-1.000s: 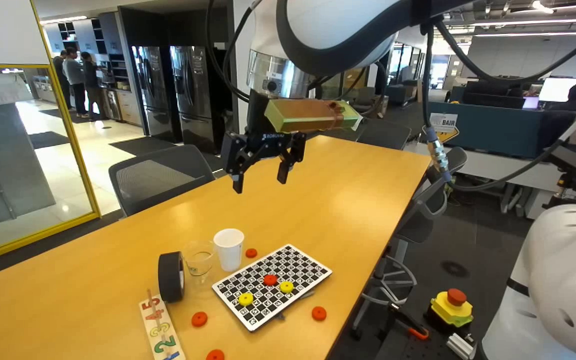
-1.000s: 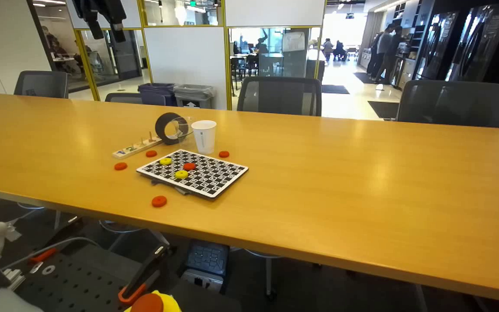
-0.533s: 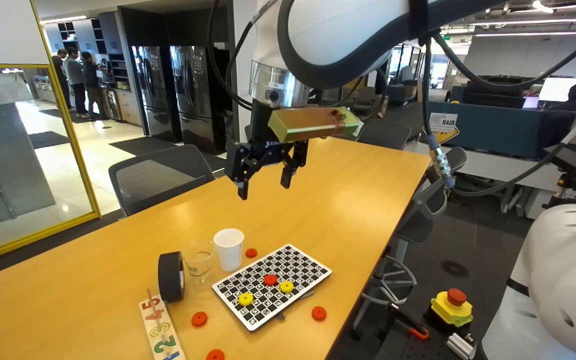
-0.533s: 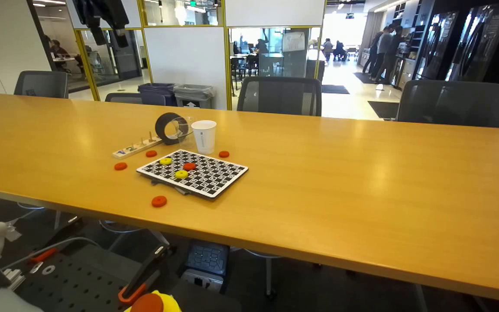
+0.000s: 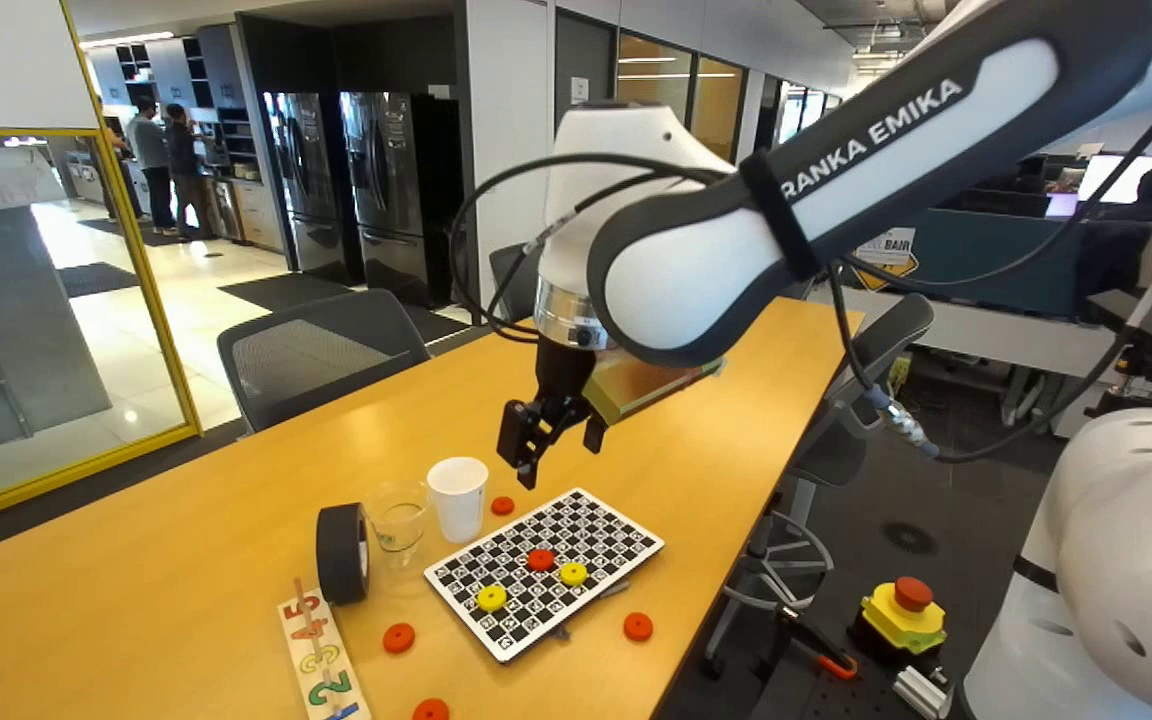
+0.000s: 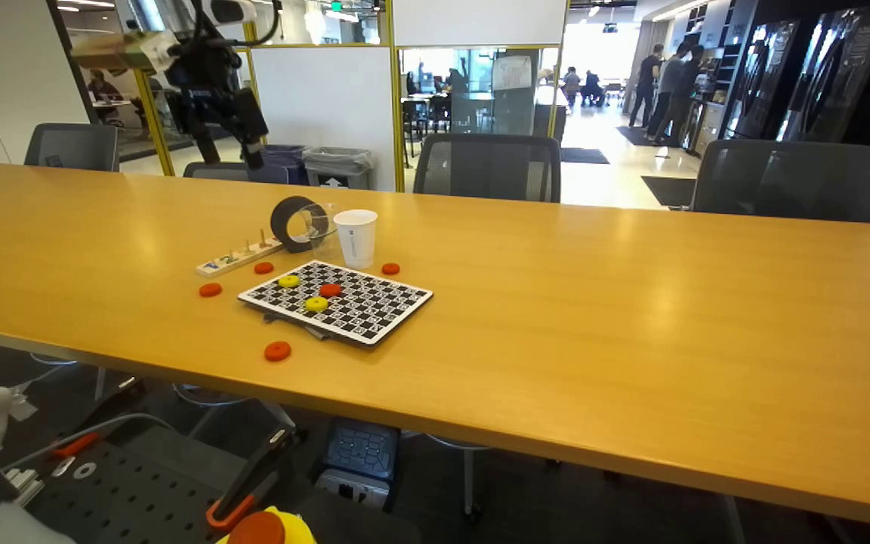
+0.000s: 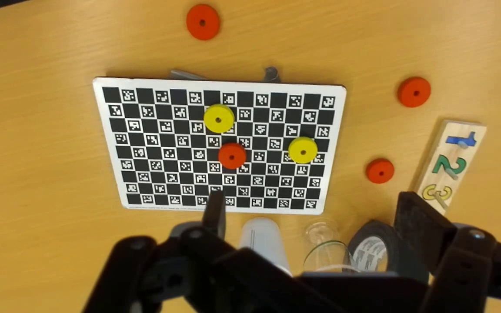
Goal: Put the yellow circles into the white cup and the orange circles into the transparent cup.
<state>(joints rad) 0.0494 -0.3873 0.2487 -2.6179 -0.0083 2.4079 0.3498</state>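
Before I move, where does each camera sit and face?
An exterior view: raised above the table, looking obliquely along it; arm and pincer show.
An exterior view: on the robot's side of the table, facing across to chairs; pincer upper left, robot body lower left.
Wrist view: behind the fingers, facing down at the checkerboard; pincer along the bottom.
Both exterior views share the white cup and pincer.

Office (long table (image 6: 631, 332), mesh chairs (image 6: 486, 168), monitor (image 5: 1098, 174))
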